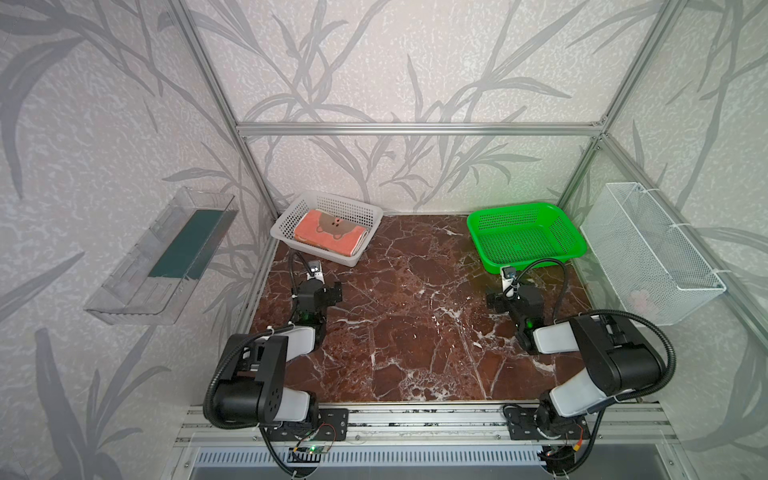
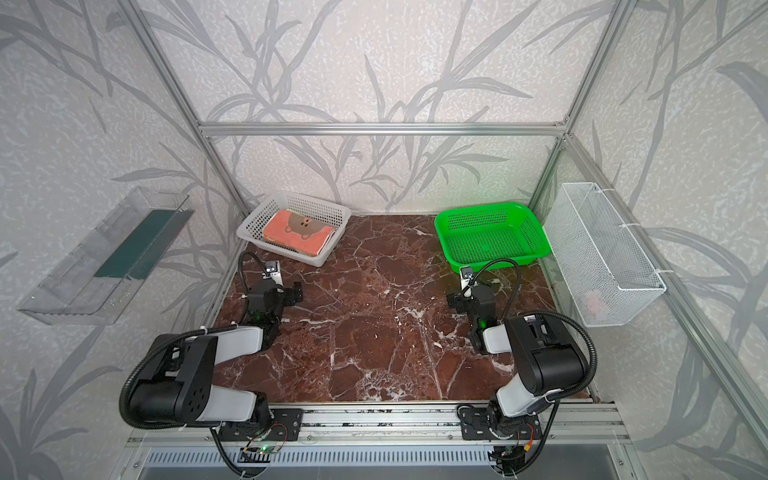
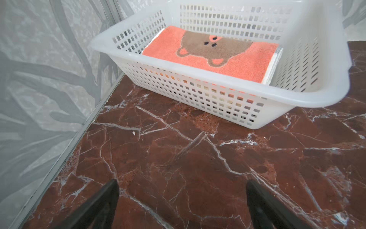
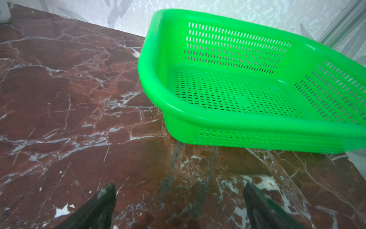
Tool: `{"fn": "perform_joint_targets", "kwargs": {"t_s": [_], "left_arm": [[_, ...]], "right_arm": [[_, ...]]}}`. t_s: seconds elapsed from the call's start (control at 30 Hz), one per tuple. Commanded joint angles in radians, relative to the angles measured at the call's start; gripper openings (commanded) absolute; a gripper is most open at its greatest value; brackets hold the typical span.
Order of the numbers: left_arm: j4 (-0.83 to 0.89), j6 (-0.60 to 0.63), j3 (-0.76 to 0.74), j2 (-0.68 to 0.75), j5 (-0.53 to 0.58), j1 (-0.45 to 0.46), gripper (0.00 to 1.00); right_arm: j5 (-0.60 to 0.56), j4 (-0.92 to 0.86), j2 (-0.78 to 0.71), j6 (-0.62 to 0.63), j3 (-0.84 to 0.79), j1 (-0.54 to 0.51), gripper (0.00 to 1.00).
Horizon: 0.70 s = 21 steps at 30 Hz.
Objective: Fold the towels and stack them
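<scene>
In both top views the folded salmon-pink bear towel (image 1: pixel 330 232) lies flat inside the white slotted basket (image 1: pixel 286 216) at the upper left of the table (image 1: pixel 415 332); orange and pale cloth shows beneath it through the basket's wall; the green basket (image 1: pixel 515 216) sits at upper right; the left gripper (image 3: pixel 182 198) and right gripper (image 4: pixel 179 200) stand wide apart over the table, each near its basket, gripping nothing.

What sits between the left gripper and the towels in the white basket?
Only the near wall of the basket. The towels lie folded inside it. The open left gripper faces that wall across bare table, so it would probably have to come in over the rim.
</scene>
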State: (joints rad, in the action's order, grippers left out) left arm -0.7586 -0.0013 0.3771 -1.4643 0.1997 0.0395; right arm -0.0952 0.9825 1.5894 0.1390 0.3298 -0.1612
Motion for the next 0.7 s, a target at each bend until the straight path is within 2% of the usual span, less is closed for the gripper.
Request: {"fn": "perform_joint_targets", "kwargs": {"t_s": [0.0, 0.03, 0.1, 0.17, 0.27, 0.4, 0.5, 0.67], "left_arm": [[-0.256, 0.012, -0.029, -0.104, 0.001, -0.008, 0.99], [-0.311, 0.012, -0.043, -0.124, 0.011, -0.009, 0.99], [-0.273, -0.015, -0.051, -0.098, 0.020, -0.015, 0.99], [-0.313, -0.004, -0.051, -0.120, 0.027, -0.015, 0.99], [-0.205, -0.033, -0.005, -0.108, 0.085, -0.016, 0.99], [-0.219, -0.035, -0.010, -0.111, 0.088, -0.017, 0.99], [-0.222, -0.034, -0.009, -0.113, 0.087, -0.019, 0.99], [-0.222, -0.034, -0.010, -0.113, 0.087, -0.018, 0.99]], "right_arm": [[0.010, 0.070, 0.002, -0.013, 0.011, 0.006, 0.99], [0.015, 0.068, 0.004, -0.013, 0.013, 0.006, 0.99], [0.014, 0.066, 0.003, -0.014, 0.014, 0.006, 0.99], [0.012, 0.069, 0.004, -0.013, 0.011, 0.006, 0.99], [0.015, 0.068, 0.004, -0.013, 0.013, 0.006, 0.99], [0.015, 0.058, 0.003, -0.017, 0.017, 0.009, 0.99], [0.103, 0.061, 0.001, -0.003, 0.014, 0.023, 0.99], [0.002, 0.030, 0.002, -0.036, 0.032, 0.019, 0.99]]}}
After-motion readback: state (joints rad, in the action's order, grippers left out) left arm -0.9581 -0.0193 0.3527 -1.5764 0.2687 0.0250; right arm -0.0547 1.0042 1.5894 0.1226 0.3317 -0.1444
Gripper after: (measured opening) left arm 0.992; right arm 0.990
